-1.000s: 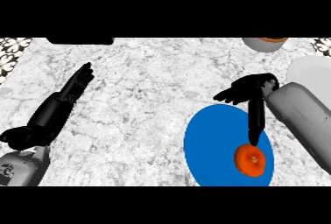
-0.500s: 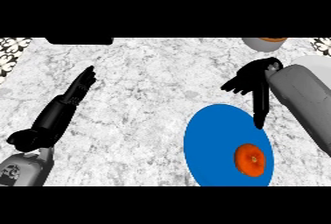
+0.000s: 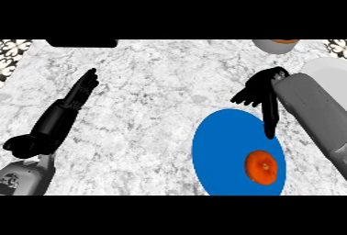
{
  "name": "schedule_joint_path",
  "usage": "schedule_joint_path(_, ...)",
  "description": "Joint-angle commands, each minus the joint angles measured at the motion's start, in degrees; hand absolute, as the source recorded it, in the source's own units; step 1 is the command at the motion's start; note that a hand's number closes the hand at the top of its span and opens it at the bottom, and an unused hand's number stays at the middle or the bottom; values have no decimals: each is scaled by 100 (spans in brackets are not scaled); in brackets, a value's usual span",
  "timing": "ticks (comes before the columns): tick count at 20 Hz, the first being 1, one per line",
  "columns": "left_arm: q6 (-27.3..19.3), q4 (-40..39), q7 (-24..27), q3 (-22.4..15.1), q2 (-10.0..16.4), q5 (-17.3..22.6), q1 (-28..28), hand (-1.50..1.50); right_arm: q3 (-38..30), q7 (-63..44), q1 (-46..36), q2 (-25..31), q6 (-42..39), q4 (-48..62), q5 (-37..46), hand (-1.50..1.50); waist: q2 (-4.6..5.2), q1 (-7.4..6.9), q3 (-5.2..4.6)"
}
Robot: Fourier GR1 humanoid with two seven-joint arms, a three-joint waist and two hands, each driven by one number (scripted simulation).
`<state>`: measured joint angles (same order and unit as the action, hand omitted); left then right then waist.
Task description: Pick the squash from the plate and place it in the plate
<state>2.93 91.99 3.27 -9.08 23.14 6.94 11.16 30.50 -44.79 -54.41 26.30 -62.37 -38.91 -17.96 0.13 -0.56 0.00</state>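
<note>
Head view: squash (image 3: 261, 168) sits on the blue plate (image 3: 220, 156), lower right. Right hand (image 3: 261, 91), fingers spread and empty, is at the plate's upper edge. Left hand (image 3: 64, 112) lies straight-fingered at left.

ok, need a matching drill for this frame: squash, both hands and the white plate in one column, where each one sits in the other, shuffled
Things:
1. squash
2. right hand
3. left hand
4. white plate

Places:
A. at the view's left, open, fingers straight and pointing away up the counter
B. lying on the blue plate, toward its lower right
C. at the view's right edge, partly hidden by the right forearm
D. open, just beyond the blue plate's far edge, holding nothing

Pairs: 1-B, 2-D, 3-A, 4-C
</note>
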Motion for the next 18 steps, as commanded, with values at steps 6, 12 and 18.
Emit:
schedule_joint_path(6, 101, 331, -49, 129, -89, -174, -367, 0, 33, 108, 767, -16, -579, -418, 442, -150, -20, 33, 1)
schedule_joint_path(12, 151, 324, -262, 301, -145, -204, -69, 0, 163, -100, 1189, -81, -756, -768, 555, -150, -21, 49, 1)
schedule_joint_path(18, 226, 457, -114, 213, -319, -300, -368, 0, 163, -368, 1556, -110, -868, -1131, 403, -150, -34, 66, -3)
